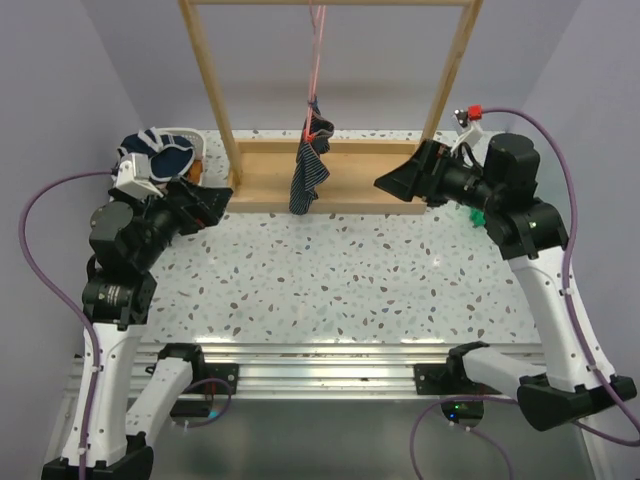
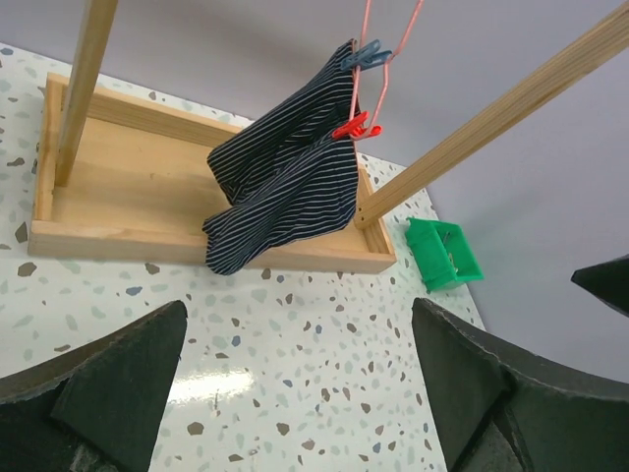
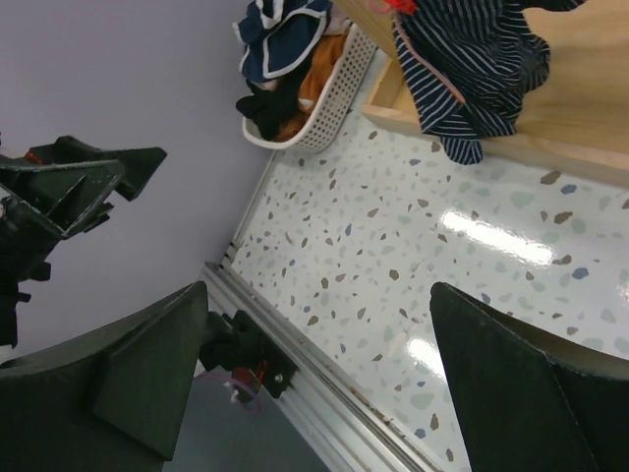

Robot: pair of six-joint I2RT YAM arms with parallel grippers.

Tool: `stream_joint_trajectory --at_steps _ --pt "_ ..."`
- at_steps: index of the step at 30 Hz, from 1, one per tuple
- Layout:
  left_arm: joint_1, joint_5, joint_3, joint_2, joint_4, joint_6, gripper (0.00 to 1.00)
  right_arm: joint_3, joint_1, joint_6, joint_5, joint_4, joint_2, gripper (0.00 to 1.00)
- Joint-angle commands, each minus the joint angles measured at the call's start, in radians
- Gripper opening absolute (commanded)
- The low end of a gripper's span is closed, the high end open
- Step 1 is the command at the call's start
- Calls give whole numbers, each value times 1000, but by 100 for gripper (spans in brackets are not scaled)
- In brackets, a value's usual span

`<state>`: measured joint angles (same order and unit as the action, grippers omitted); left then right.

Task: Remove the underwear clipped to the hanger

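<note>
The navy pinstriped underwear [image 1: 309,172] hangs from the thin pink hanger [image 1: 316,60], held by a red clip [image 1: 318,130] and, in the left wrist view, a blue clip [image 2: 366,57]. It also shows in the left wrist view [image 2: 285,187] and the right wrist view [image 3: 472,69]. Its lower end droops over the wooden base. My left gripper [image 1: 215,200] is open and empty, left of the underwear. My right gripper [image 1: 390,183] is open and empty, right of it. Neither touches the cloth.
The big wooden frame [image 1: 222,90] stands on a wooden tray base [image 1: 370,170] at the back. A white basket [image 1: 190,140] with a heap of clothes [image 3: 285,39] sits at the back left. A small green bin [image 2: 442,254] sits at the back right.
</note>
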<state>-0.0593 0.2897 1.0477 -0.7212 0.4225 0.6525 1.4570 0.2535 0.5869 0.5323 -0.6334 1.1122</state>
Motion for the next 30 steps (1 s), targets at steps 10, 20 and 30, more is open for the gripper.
stream_joint_trajectory --at_steps 10,20,30 --pt "4 66 74 -21 94 -85 100 357 380 -140 -531 6 328 99" --pt "4 34 69 -20 162 -131 100 604 595 -265 -1130 139 616 99" --pt "4 45 34 -17 165 -126 100 1080 602 -376 -1423 198 992 84"
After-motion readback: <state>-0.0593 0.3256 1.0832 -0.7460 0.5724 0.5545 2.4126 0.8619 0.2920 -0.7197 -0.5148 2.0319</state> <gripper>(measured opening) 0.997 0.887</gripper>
